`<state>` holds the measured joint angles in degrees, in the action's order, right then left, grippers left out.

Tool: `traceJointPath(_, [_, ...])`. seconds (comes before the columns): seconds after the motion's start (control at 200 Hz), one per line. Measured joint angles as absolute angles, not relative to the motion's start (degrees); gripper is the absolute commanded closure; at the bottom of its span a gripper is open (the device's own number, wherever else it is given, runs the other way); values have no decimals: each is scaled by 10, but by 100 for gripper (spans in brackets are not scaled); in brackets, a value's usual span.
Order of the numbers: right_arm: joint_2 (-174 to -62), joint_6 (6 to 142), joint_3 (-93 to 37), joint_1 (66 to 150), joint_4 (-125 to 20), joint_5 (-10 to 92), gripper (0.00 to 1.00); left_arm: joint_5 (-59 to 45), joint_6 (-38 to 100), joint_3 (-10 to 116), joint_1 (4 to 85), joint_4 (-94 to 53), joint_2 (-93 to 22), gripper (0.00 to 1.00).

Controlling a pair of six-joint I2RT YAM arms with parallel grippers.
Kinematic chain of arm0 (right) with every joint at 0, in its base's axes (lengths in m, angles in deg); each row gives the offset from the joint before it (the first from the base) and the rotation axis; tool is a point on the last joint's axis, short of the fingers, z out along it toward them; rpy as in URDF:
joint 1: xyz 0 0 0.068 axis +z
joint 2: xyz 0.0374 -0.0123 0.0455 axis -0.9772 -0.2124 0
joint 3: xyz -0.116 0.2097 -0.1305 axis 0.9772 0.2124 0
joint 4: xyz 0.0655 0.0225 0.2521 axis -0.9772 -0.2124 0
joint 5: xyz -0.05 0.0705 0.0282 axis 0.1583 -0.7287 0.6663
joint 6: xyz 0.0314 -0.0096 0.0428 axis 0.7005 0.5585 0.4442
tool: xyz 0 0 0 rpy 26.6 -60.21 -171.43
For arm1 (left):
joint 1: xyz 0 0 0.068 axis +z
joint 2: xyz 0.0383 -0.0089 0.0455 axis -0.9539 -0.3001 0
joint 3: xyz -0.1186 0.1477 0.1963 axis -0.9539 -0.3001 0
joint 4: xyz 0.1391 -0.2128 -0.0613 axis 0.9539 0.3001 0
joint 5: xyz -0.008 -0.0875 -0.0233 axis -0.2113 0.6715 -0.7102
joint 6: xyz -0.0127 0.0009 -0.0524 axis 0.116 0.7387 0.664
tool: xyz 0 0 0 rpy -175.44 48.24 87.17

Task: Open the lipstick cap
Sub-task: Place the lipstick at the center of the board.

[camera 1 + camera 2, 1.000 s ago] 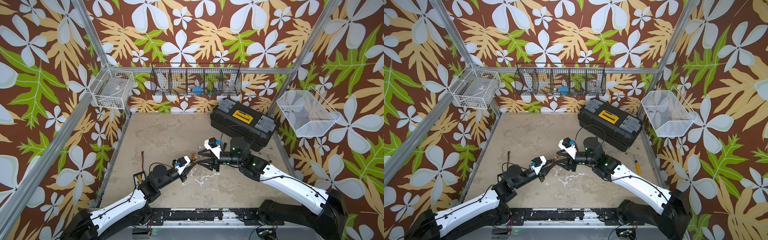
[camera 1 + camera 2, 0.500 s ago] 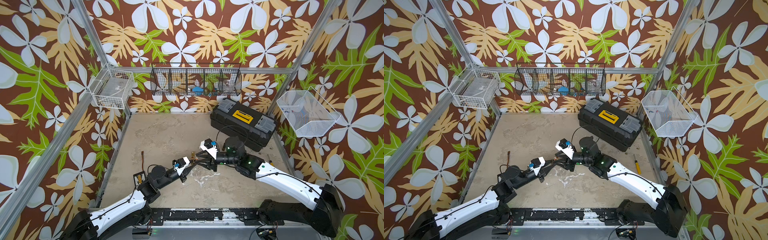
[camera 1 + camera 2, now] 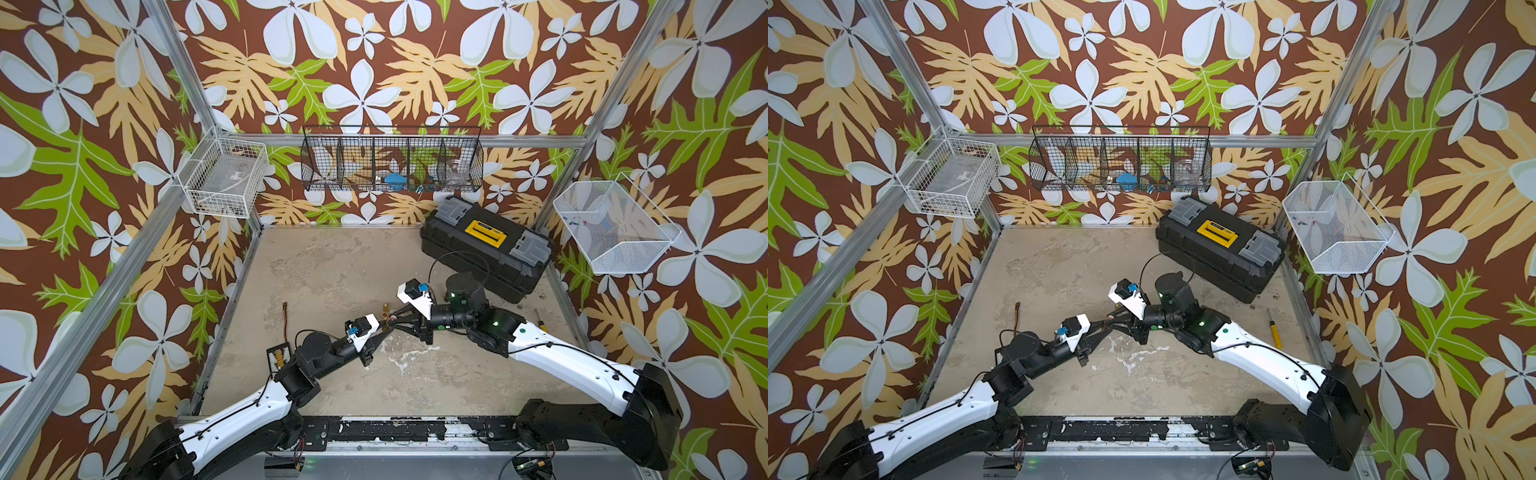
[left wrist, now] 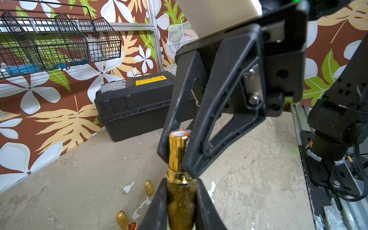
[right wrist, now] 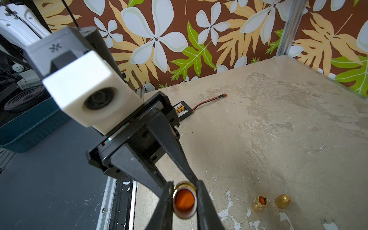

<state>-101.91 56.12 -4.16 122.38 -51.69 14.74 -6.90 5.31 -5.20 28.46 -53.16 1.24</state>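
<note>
Room: brown wallpaper with white flowers and green and tan leaves on three sides of a scuffed beige bench.
Left jaws: the left gripper is clamped on the glittery gold base of the lipstick.
Right jaws: the right gripper is closed tight on the gold upper tube of that lipstick, just past its shiny collar. From where I stand I cannot tell whether this tube is the cap.
Lipstick: held off the bench between the two grippers, over the bench's middle. Its free end shows orange inside a gold rim.
Loose pieces: a gold dome and a gold ring with orange inside lie side by side on the bench, just beyond the grippers toward the back edge.
Markings: a small star-like mark on the grey top of the left wrist camera.
Back right corner: a black toolbox, set at an angle. The print on its yellow lid label is too small to read.
Left edge: a black connector board with a red-and-black lead.
Right edge: a yellow-handled screwdriver.
Walls: a black wire basket at the back, a white wire basket on the left and a white mesh basket on the right.
</note>
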Motion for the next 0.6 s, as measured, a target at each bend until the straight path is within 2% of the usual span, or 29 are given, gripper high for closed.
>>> traceJointPath(0.1, [-1016,562,-40,1224,-516,149,81,-69,53,-52,284,-532,14,72])
traceJointPath(0.29, [-1005,566,-33,1224,-513,155,81,-71,53,-52,284,-531,14,39])
traceJointPath(0.37, [-995,566,-28,1224,-512,183,81,-71,53,-52,284,-527,14,36])
traceJointPath(0.601, [-958,575,15,1224,-500,324,82,-79,76,-52,284,-512,10,35])
